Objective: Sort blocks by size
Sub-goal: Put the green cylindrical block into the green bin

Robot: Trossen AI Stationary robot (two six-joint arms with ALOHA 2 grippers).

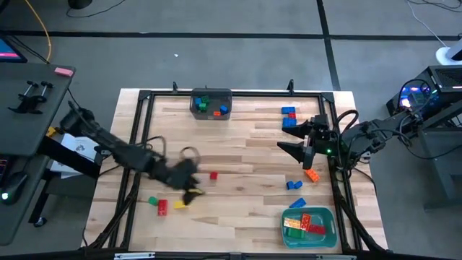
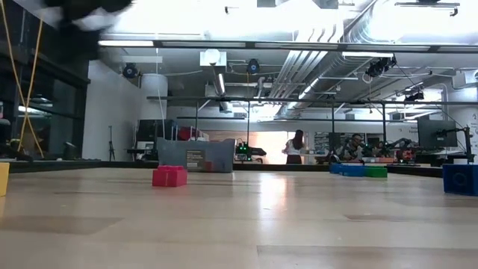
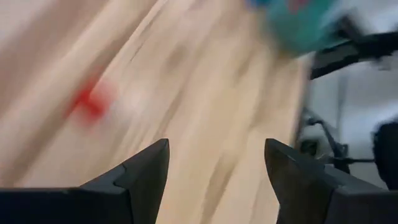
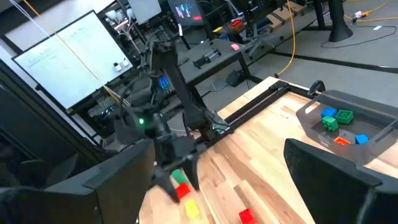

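the table (image 1: 238,152) is pale wood planks inside a black frame, standing on a grey floor (image 1: 238,43) crossed by dark lines. seen level, its top is glossy and catches the ceiling lights.

the blocks are scattered. a grey bin (image 1: 211,103) at the far edge holds green, orange and blue ones; a teal tray (image 1: 310,226) at the near right corner holds yellow, red, green and orange ones. loose on the wood: a red block (image 1: 214,175) near the middle, a green (image 1: 152,201), a red (image 1: 162,208) and a yellow (image 1: 180,204) one near the left front, two blue ones (image 1: 289,112) at the far right, an orange one (image 1: 312,174) and two more blue ones (image 1: 294,185) above the tray.

the left gripper (image 1: 189,186) hangs over the left front of the table, just beside the yellow block, its fingers (image 3: 146,171) partly open with nothing between them; its own view is smeared, with only wood, a red spot and teal showing. the right gripper (image 1: 292,137) waits over the right side, jaws wide and empty, near the far blue blocks.

beyond the table the low view shows a large room with exposed ducts and pipes (image 2: 314,82), bright strip lights, desks with monitors, and people (image 2: 297,146) far off. left of the table stands a black desk (image 1: 29,108) with a pink thing (image 1: 64,71) on it.
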